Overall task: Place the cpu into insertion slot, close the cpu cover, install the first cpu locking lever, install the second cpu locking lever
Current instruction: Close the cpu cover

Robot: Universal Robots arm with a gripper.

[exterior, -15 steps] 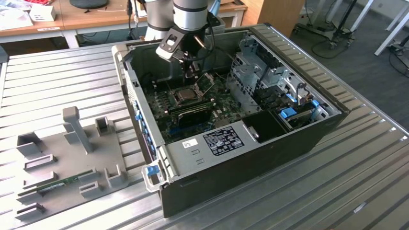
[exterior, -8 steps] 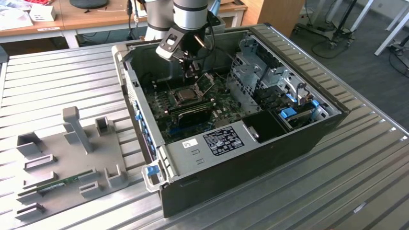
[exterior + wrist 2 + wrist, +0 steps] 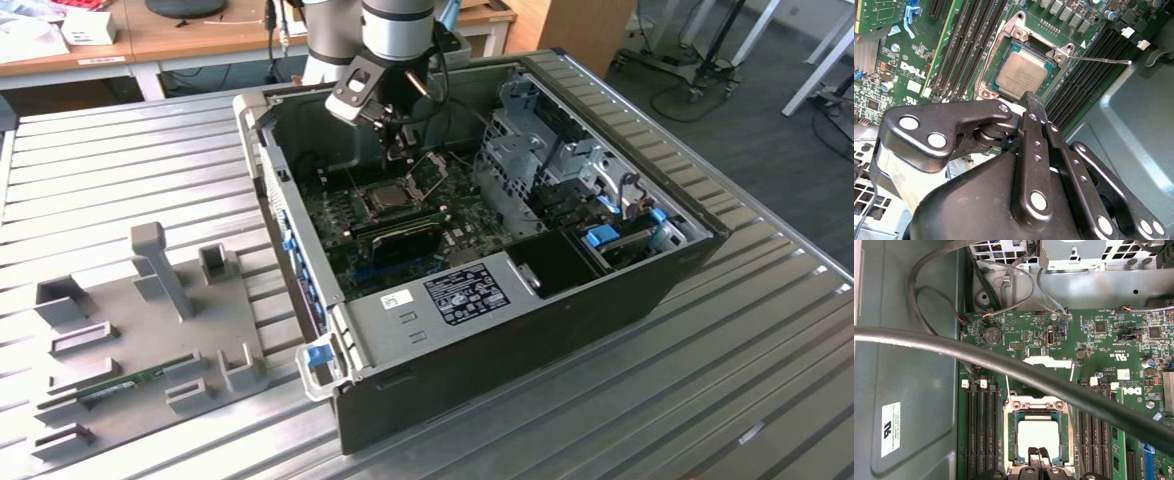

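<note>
The open computer case [image 3: 641, 280] lay on its side on the slatted metal desk [image 3: 120, 160], with the green motherboard [image 3: 400, 250] flat on its floor and a metal drive cage [image 3: 534, 160] towards the exterior view's right. On the board, the insertion slot [image 3: 1019, 31] held the cpu [image 3: 1020, 75], which sat flat with its silvery top up, between the banks of long black memory slots [image 3: 974, 45]. The cpu cover [image 3: 1049, 363] stood raised on its hinge at the far edge of the slot, not down over the chip. A thin locking lever [image 3: 1101, 61] stuck out sideways from one corner of the slot, unlatched.

On the desk at the exterior view's left stood a grey fixture [image 3: 134, 330] with a small green board [image 3: 127, 385] lying in one of its holders.

The arm [image 3: 398, 30] reached down from above into the case. The end effector [image 3: 1038, 454] pointed down over the near edge of the cpu, its fingertips [image 3: 1035, 100] pressed together and holding nothing; whether they touched the chip could not be told. A thick grey cable [image 3: 954, 342] crossed in front of the first wrist view.
</note>
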